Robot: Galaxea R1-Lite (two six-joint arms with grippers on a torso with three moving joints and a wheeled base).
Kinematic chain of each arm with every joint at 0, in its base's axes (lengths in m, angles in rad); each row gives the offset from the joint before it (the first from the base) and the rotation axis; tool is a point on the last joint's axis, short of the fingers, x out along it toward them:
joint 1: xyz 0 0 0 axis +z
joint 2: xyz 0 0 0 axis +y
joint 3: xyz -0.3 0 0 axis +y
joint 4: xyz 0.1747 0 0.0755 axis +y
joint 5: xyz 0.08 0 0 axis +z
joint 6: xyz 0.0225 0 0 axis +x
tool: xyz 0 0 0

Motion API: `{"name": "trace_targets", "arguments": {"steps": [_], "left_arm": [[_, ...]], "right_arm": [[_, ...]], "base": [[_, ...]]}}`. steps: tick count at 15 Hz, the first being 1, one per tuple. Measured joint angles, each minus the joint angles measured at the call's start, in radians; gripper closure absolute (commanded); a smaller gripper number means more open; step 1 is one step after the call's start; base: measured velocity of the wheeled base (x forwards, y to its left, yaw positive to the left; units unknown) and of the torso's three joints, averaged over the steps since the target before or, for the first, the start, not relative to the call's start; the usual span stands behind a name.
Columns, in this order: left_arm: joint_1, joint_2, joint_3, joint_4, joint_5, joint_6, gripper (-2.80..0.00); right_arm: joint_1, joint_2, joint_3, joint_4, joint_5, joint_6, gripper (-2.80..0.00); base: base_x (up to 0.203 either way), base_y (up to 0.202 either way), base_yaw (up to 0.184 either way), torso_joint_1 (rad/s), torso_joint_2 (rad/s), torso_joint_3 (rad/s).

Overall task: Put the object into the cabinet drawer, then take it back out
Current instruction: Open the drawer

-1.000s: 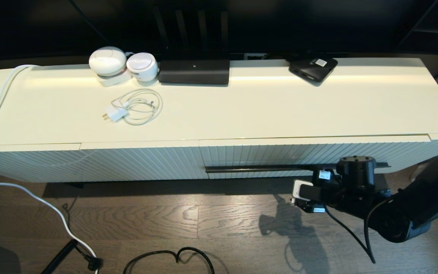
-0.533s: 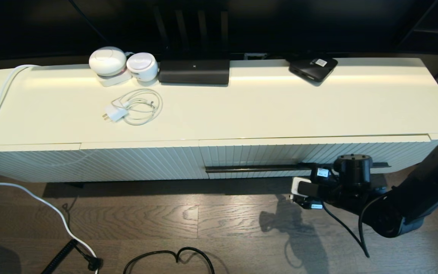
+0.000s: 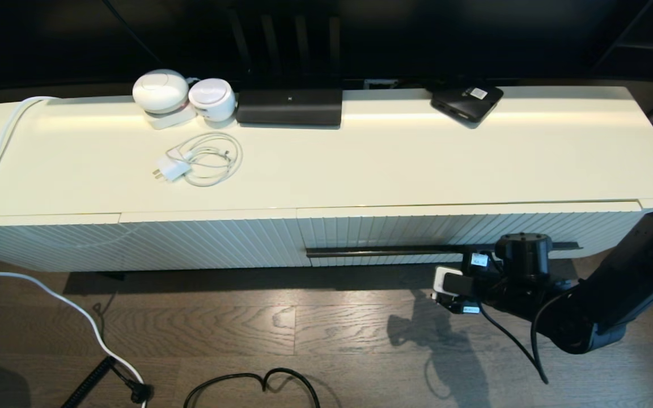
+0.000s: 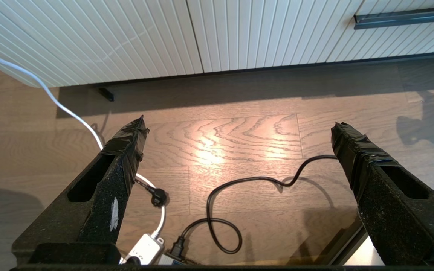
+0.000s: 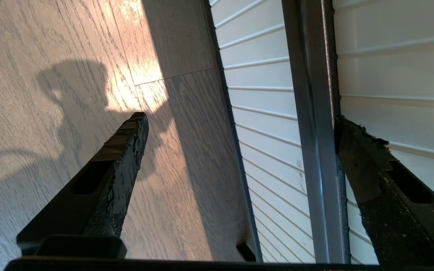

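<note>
Drawer (image 3: 462,229) of the cabinet is seen fully closed, its front flush with the neighbouring panel. The front is cream-white with fine vertical ribs, and a long thin dark bar handle (image 3: 394,251) is mounted horizontally across its lower part. The interior cannot be seen. The task does not say which object is meant, so its location cannot be told.

The right gripper (image 5: 239,139) is positioned at the right portion of the bar handle (image 5: 315,113), low in front of the drawer. Its fingers are spread wide apart and nothing is grasped. In the right wrist view, one finger (image 5: 371,165) is seen behind the bar, between it and the ribbed front (image 5: 266,124), while the other finger (image 5: 126,143) is held well clear on the floor side. Whether the inner finger touches the bar cannot be told.

The left gripper (image 4: 238,126) is held low over the wooden floor (image 4: 220,139), facing the cabinet base, with its fingers released and wide apart. It is not seen in the head view.

On the cabinet top (image 3: 394,164) are placed two white rounded devices (image 3: 183,96), a long black rectangular device (image 3: 289,107), a flat black box with a white label (image 3: 466,102) and a coiled white charger cable (image 3: 202,160). Cables (image 3: 253,382) are lying on the floor.
</note>
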Motion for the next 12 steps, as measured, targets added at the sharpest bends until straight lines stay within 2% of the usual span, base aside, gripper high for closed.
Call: {"name": "trace_targets", "arguments": {"steps": [12], "left_arm": [[0.000,0.000,0.000,0.000,0.000,0.000,-2.80]], "right_arm": [[0.003,-0.040,0.096,0.069,-0.009,-0.009,-2.80]], "base": [[0.000,0.000,0.000,0.000,0.00,0.000]]}}
